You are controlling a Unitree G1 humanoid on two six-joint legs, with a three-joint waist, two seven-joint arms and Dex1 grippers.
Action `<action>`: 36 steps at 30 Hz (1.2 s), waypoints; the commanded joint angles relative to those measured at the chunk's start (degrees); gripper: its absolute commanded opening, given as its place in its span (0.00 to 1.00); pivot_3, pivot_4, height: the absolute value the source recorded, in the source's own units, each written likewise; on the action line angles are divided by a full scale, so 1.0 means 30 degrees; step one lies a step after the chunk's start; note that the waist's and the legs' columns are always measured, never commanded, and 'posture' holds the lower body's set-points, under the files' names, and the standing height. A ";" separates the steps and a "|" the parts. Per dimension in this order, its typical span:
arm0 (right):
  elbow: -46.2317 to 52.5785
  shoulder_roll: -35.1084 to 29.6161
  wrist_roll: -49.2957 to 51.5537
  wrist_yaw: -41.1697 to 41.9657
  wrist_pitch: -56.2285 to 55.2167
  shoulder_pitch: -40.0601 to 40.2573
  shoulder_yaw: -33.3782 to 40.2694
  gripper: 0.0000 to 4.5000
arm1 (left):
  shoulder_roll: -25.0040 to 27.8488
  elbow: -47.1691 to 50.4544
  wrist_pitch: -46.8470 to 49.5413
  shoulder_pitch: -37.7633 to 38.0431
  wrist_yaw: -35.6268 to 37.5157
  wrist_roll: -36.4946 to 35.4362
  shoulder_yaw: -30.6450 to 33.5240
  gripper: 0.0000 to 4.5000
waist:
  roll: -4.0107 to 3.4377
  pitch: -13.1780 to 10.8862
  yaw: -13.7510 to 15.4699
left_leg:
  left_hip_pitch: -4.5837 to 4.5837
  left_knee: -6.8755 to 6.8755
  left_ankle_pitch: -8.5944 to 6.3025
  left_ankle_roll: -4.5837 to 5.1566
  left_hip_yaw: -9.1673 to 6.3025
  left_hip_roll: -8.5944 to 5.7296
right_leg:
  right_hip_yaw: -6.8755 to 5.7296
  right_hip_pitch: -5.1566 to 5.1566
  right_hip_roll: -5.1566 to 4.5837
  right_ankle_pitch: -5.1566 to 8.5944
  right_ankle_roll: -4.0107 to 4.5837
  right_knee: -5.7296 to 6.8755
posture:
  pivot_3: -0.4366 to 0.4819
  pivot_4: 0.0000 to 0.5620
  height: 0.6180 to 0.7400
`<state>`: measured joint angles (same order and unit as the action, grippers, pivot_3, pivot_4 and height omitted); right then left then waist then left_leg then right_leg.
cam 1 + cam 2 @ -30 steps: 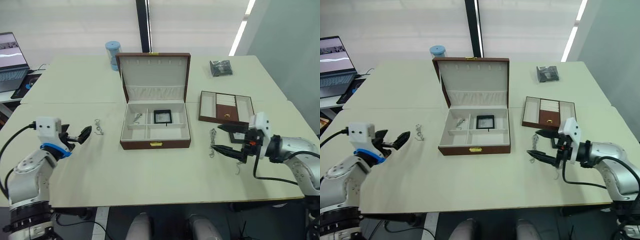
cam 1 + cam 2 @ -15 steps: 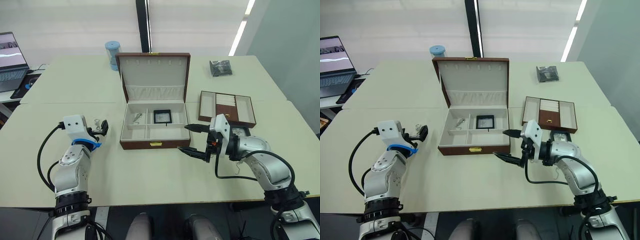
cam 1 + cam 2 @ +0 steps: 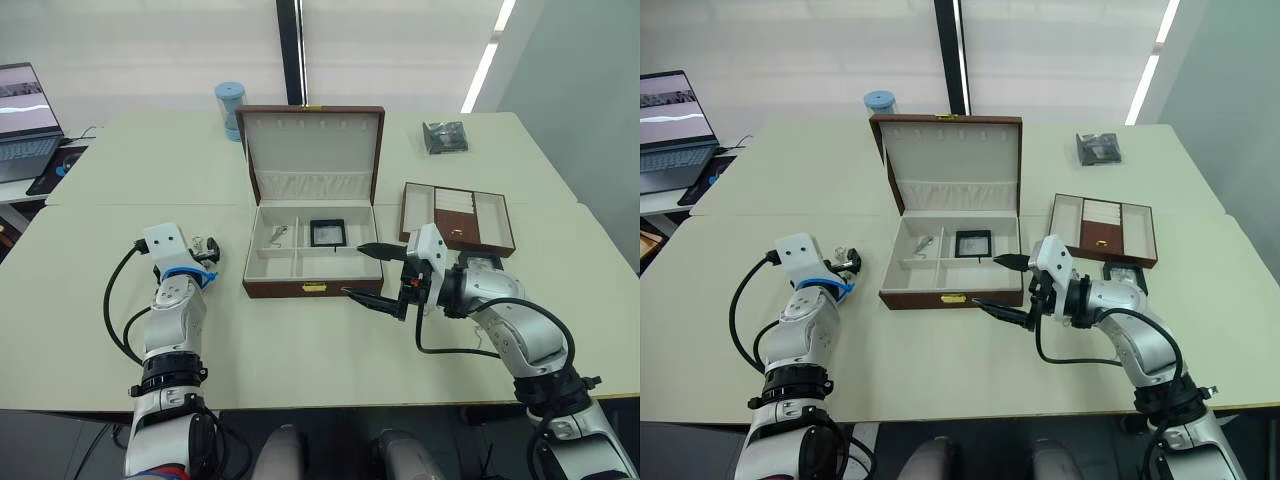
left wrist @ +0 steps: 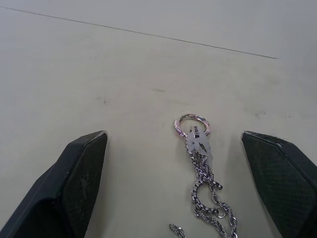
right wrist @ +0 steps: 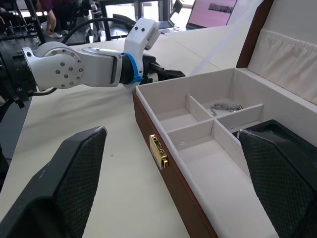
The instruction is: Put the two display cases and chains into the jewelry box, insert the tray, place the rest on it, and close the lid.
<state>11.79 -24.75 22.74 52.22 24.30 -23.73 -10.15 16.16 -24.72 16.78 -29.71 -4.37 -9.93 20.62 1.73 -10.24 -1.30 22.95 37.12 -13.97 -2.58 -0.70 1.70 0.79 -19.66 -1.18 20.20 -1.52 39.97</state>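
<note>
The jewelry box stands open at the table's middle, its lid upright. One display case and one chain lie in its cream compartments. Another chain lies on the table left of the box, between the spread fingers of my open left gripper, which also shows in the head view. My right gripper is open and empty at the box's front right corner. The second display case lies before the tray, partly behind my right forearm.
A dark grey crinkly packet lies at the back right. A blue cup stands behind the box. A laptop sits on the far left. Bare table stretches in front of the box.
My left gripper has swung right to straddle the chain on the table. My right gripper has travelled left from the table's right side to the box's front right corner.
</note>
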 commanded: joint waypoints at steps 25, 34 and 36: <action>0.1070 -0.0346 0.0539 -0.0033 0.0529 -0.0351 0.0434 1.00 | -0.0339 -0.0061 0.1270 0.0883 0.0054 0.0065 -0.0641 0.01 | -0.0025 0.0022 -0.0056 | -0.0024 -0.0013 0.0005 -0.0009 0.0006 -0.0002 | 0.0010 0.0012 0.0000 0.0000 0.0000 -0.0001 | 0.48 0.27 1.00; 0.1085 -0.0485 0.0577 0.0007 0.0436 -0.0342 0.0475 1.00 | -0.0625 0.2376 0.1671 0.1555 0.0585 -0.0753 -0.0474 0.01 | -0.0025 0.0021 -0.0064 | -0.0018 -0.0015 0.0005 -0.0010 0.0011 -0.0001 | 0.0019 0.0008 0.0000 0.0000 -0.0001 -0.0009 | 0.48 0.27 1.00; 0.1021 -0.0498 0.0571 0.0006 0.0387 -0.0388 0.0514 1.00 | -0.0554 0.3751 0.2331 0.1756 0.0797 -0.0988 -0.0598 0.01 | -0.0024 0.0021 -0.0062 | -0.0016 -0.0016 0.0005 -0.0010 0.0009 0.0000 | 0.0017 0.0009 0.0000 0.0000 0.0000 -0.0013 | 0.48 0.27 1.00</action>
<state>12.65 -25.91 23.71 52.26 25.87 -23.75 -10.12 14.89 -16.59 21.22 -25.43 -2.78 -11.76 19.37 1.66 -10.18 -1.49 22.90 37.08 -13.95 -2.61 -0.67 1.70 0.84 -19.63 -1.18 20.20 -1.52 39.93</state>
